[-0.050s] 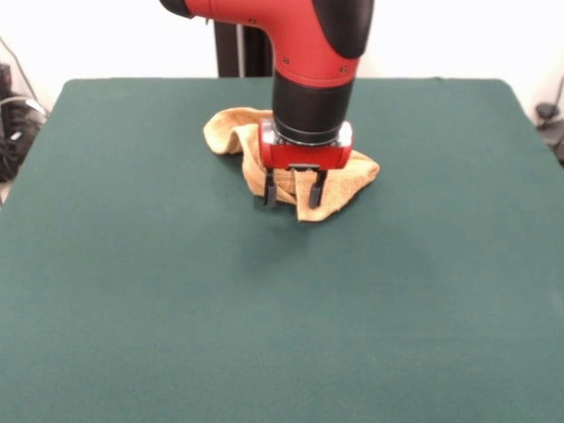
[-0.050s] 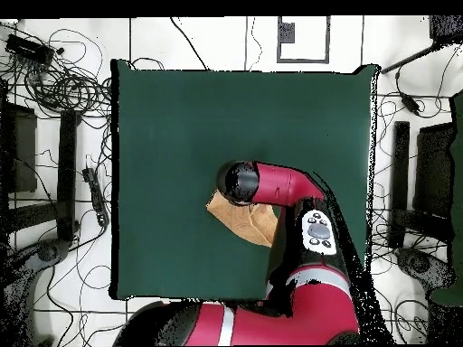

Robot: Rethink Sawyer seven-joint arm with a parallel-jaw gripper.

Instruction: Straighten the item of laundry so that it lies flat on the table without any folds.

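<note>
A golden yellow-orange towel point(image 1: 231, 130) lies crumpled and folded on the dark green table point(image 1: 282, 308), toward its far middle. My gripper point(image 1: 293, 196) hangs straight over the towel's near edge, fingers pointing down and spread apart, open, with nothing between them. Its fingertips point(image 1: 270, 197) sit at about the level of the cloth's front folds. In the overhead view the arm covers most of the towel point(image 2: 242, 220), and only a creased part shows on the table point(image 2: 181, 135); the gripper itself is hidden there under the wrist.
Cables and equipment point(image 2: 63, 90) lie on the floor around the table. The red arm point(image 2: 298, 235) stretches over the table's edge nearest the robot's base.
</note>
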